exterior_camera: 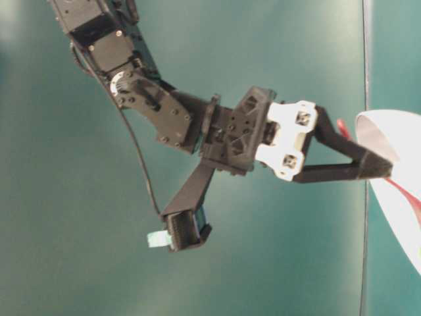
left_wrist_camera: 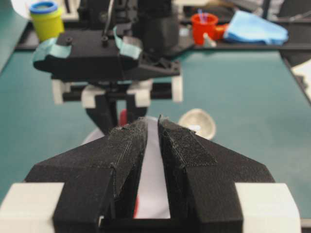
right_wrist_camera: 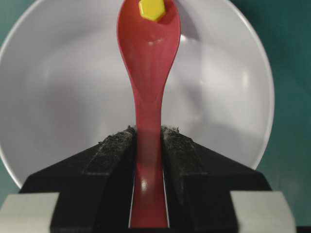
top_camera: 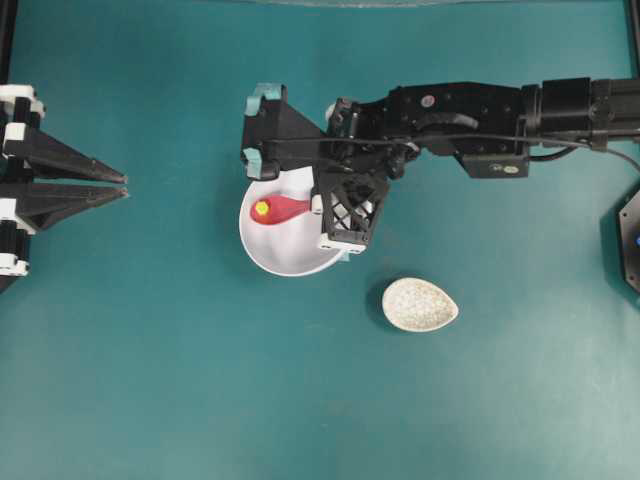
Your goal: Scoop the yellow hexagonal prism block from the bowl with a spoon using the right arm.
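Note:
The white bowl (top_camera: 285, 256) (right_wrist_camera: 58, 97) sits mid-table. My right gripper (top_camera: 322, 205) (right_wrist_camera: 148, 131) reaches in from the right and is shut on the handle of the red spoon (top_camera: 285, 209) (right_wrist_camera: 148, 73). The spoon's scoop points left over the bowl's inside. In the scoop lies the yellow hexagonal prism block (top_camera: 261, 208) (right_wrist_camera: 151, 8). The table-level view shows the right gripper (exterior_camera: 387, 168) at the bowl's rim (exterior_camera: 395, 204). My left gripper (top_camera: 125, 186) (left_wrist_camera: 152, 124) rests at the table's left edge, facing the bowl, its fingers almost together with nothing between them.
A small speckled teardrop dish (top_camera: 420, 304) (left_wrist_camera: 197, 122) lies right of and nearer than the bowl. Beyond the table's far end stand a yellow tub (left_wrist_camera: 46, 19), a red cup (left_wrist_camera: 204, 26) and a blue cloth (left_wrist_camera: 255, 26). A black fixture (top_camera: 630, 240) sits at the right edge.

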You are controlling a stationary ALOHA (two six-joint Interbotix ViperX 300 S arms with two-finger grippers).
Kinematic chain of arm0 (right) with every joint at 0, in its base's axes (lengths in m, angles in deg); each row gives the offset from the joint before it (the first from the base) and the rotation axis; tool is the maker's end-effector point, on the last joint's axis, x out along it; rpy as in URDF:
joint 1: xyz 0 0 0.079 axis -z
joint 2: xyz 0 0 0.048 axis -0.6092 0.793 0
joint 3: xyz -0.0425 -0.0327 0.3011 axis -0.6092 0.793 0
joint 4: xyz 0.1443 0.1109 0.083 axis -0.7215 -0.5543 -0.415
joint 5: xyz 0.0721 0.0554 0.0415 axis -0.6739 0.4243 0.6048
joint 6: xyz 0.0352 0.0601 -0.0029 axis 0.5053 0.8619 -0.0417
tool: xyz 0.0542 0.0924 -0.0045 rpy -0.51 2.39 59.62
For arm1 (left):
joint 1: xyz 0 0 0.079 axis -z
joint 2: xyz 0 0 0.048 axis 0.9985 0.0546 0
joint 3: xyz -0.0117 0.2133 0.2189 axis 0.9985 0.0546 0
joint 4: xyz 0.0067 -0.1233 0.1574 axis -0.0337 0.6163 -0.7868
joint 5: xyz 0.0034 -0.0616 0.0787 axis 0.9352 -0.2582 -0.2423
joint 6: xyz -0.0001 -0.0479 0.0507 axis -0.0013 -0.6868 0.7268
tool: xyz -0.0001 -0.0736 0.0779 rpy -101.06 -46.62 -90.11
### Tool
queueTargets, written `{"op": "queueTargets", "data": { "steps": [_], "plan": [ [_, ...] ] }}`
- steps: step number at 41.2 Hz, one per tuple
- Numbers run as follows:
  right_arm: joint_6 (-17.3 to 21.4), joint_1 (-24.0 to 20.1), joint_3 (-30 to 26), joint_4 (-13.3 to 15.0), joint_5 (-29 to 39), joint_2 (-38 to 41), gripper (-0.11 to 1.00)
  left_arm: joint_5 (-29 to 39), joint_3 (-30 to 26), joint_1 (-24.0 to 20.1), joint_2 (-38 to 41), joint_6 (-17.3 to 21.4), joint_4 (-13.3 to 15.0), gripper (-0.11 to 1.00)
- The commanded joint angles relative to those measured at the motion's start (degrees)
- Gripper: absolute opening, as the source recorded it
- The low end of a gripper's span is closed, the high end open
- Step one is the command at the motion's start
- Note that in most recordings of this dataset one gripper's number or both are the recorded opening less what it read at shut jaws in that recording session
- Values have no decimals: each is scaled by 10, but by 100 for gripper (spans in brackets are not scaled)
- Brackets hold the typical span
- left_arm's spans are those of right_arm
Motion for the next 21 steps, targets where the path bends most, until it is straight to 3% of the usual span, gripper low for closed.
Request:
{"op": "queueTargets", "data": {
  "steps": [1, 21],
  "plan": [
    [2, -4, 6, -3, -23, -37, 23, -8, -17, -1, 3, 0, -2, 17],
    [49, -13, 126, -4, -146, -115, 23, -8, -18, 0, 3, -1, -2, 17]
  ]
}}
